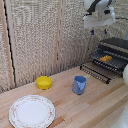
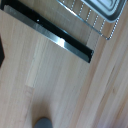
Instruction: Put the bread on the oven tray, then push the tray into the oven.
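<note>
The oven (image 1: 116,45) stands at the exterior view's right, its door (image 1: 95,72) folded down flat onto the table. The oven pan (image 1: 114,63), a grey metal tray on a wire rack, sits in the oven's opening. The orange-yellow bread (image 1: 105,58) lies flat on it. My gripper (image 1: 98,32) hangs high above the door and the oven's front, apart from everything, with its two blue-tipped fingers spread and empty. The wrist view looks down on the door's black-and-silver edge (image 2: 55,36) and a corner of the pan (image 2: 97,17). The bread is out of that view.
A blue cup (image 1: 79,84) stands on the wooden table (image 1: 100,107) in front of the oven door; its rim shows in the wrist view (image 2: 44,123). A yellow bowl (image 1: 44,82) and a patterned plate (image 1: 32,111) lie to the exterior view's left. A woven screen stands behind.
</note>
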